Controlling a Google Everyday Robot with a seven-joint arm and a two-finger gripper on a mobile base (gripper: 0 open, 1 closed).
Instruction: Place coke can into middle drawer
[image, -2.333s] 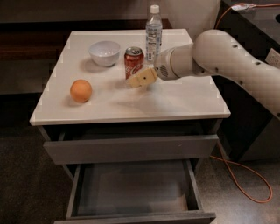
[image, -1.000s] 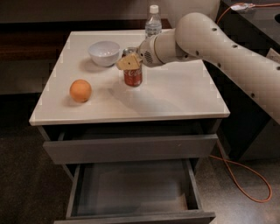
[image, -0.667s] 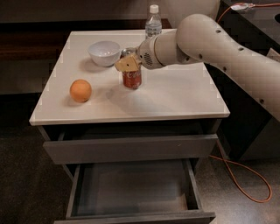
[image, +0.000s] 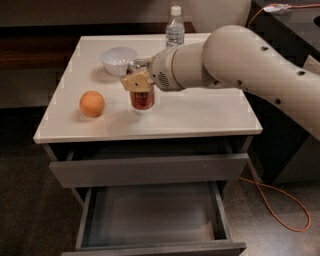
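The red coke can is upright over the middle of the white cabinet top, and I cannot tell whether it touches the surface. My gripper reaches in from the right and is shut on the can's upper part, with a tan finger pad across its front. The middle drawer is pulled wide open below, and its grey interior has nothing in it.
A white bowl stands behind the can and an orange lies to its left. A clear water bottle stands toward the back. The top drawer front sits slightly out. An orange cable lies on the floor at right.
The gripper came from the right, closed on the can, and has carried it a little toward the front and left of the cabinet top.
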